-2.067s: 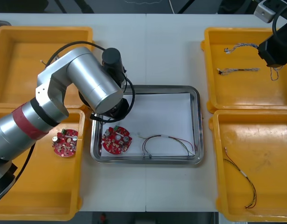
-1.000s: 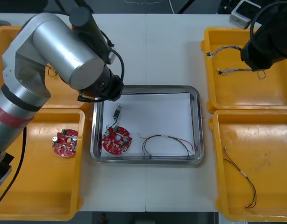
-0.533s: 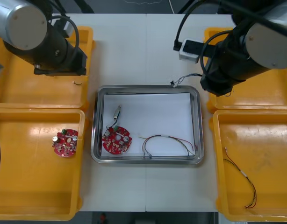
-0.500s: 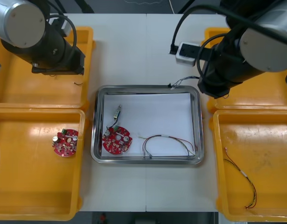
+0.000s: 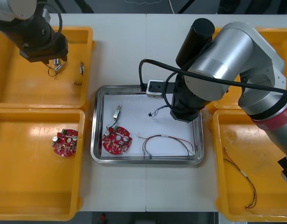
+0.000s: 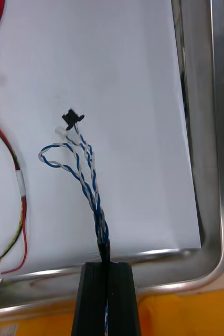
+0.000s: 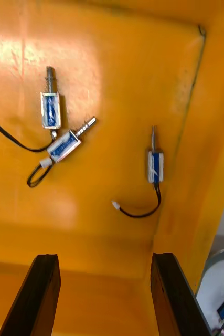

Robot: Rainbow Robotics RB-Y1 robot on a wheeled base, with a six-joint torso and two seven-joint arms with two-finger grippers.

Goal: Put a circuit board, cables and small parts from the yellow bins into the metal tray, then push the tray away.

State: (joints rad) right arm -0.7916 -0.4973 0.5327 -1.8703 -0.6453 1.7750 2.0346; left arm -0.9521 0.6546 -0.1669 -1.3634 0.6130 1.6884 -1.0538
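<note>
My right gripper [image 6: 106, 270] is shut on a twisted blue and white cable [image 6: 85, 173] and holds it over the white inside of the metal tray [image 5: 196, 100]. The cable's free end [image 5: 155, 112] hangs just above the tray floor. In the tray lie a round red circuit board [image 5: 117, 140], a small metal part [image 5: 117, 112] and a red and yellow cable [image 5: 164, 141]. My left gripper [image 7: 106, 286] stands open above the far left yellow bin [image 5: 22, 93], over three small metal parts [image 7: 155, 164] with short black leads.
A second circuit board [image 5: 65, 143] lies in the near left bin [image 5: 36, 196]. The near right bin [image 5: 269, 140] holds a thin cable [image 5: 241, 177]. My right arm [image 5: 218, 60] covers the tray's far right corner and part of the far right bin.
My right arm has swung from the far right bin to above the tray, carrying the blue and white cable. My left arm has left the tray and moved back over the far left bin.
</note>
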